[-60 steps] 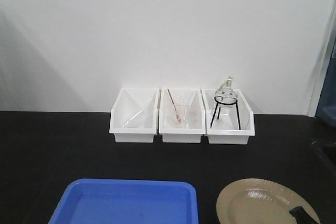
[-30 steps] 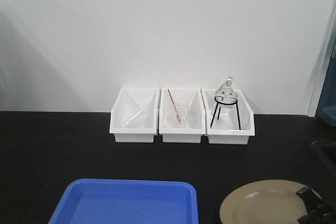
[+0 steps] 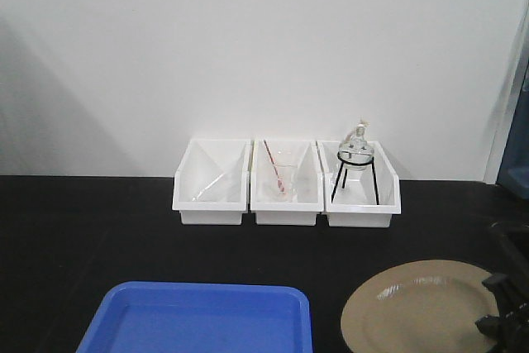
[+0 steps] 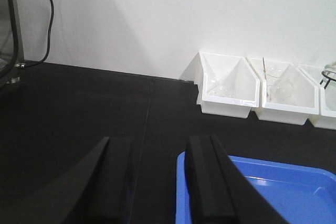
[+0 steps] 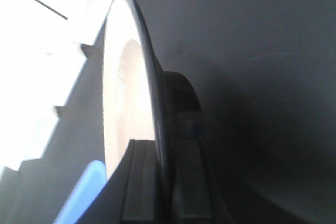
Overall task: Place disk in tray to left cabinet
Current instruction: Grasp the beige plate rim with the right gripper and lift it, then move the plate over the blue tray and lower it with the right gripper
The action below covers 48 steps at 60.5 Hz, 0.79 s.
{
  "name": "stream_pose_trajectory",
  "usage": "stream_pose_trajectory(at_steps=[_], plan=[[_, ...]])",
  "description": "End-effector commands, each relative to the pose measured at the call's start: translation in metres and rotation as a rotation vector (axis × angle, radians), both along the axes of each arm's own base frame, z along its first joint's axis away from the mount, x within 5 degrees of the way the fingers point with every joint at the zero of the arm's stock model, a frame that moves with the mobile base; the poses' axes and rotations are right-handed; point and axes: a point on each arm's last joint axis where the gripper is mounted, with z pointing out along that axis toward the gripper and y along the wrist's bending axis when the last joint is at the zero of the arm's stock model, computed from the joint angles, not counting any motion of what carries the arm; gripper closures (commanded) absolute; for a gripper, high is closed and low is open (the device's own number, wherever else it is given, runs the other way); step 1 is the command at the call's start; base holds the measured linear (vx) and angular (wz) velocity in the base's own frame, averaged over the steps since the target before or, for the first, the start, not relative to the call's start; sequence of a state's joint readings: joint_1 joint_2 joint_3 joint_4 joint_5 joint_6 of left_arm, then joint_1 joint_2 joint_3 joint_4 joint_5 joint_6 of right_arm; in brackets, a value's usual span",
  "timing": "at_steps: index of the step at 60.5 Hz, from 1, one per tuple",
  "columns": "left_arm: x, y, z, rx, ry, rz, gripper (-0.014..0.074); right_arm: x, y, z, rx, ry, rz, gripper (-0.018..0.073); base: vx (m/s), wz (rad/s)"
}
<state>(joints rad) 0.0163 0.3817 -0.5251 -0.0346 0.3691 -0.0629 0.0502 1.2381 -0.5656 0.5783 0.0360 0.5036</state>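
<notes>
The disk (image 3: 417, 307), tan with a thin black rim, is at the bottom right of the front view. My right gripper (image 3: 502, 320) is shut on its right rim. The right wrist view shows the disk (image 5: 123, 103) edge-on, and the right gripper (image 5: 165, 182) pinches its rim with one finger on the tan face and one on the dark underside. The blue tray (image 3: 198, 320) lies left of the disk, apart from it. My left gripper (image 4: 160, 182) stands open and holds nothing, its right finger over the tray's (image 4: 273, 192) far-left corner. The cabinet is out of view.
Three white bins (image 3: 285, 179) stand in a row against the white back wall; the right one holds a glass flask on a black tripod (image 3: 355, 167). A dark upright frame with a hanging cable (image 4: 13, 24) stands at the far left of the black table.
The right gripper has shifted right along the disk's rim and closed on it. The disk's far edge now sits higher in the front view. The tray and left gripper stay put.
</notes>
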Motion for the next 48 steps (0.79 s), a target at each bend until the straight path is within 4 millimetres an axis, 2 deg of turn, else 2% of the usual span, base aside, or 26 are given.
stream_pose_trajectory(at_steps=[1, 8, 12, 20, 27, 35, 41, 48], plan=[[0.001, 0.0, 0.017, -0.003, -0.097, 0.003, 0.0217, 0.013, -0.003, 0.04, 0.032, -0.187, -0.063, 0.0565, 0.0, 0.0], [0.001, 0.0, 0.017, -0.003, -0.097, 0.003, 0.0217, 0.022, 0.013, 0.062, 0.05, -0.251, -0.008, 0.0565, 0.0, 0.0], [0.001, 0.0, 0.017, -0.003, -0.097, 0.003, 0.0217, 0.03, 0.03, 0.07, 0.06, -0.279, 0.044, 0.0565, 0.0, 0.0], [0.001, 0.0, 0.017, -0.003, -0.097, 0.003, 0.0217, 0.047, 0.072, 0.073, 0.101, -0.315, 0.127, 0.0565, 0.0, 0.0], [0.001, 0.0, 0.017, -0.003, -0.097, 0.003, 0.0217, 0.062, 0.119, 0.064, 0.124, -0.302, 0.22, 0.0565, 0.0, 0.0], [0.001, 0.0, 0.017, -0.003, -0.097, 0.003, 0.0217, 0.073, 0.163, 0.047, 0.122, -0.266, 0.314, 0.0565, 0.0, 0.0], [0.001, 0.0, 0.016, -0.003, -0.097, 0.002, 0.0217, 0.077, 0.189, 0.03, 0.113, -0.229, 0.366, 0.0565, 0.0, 0.0], [0.001, 0.0, 0.016, -0.003, -0.097, 0.002, 0.0217, 0.08, 0.209, 0.009, 0.09, -0.191, 0.4, 0.0564, 0.0, 0.0]])
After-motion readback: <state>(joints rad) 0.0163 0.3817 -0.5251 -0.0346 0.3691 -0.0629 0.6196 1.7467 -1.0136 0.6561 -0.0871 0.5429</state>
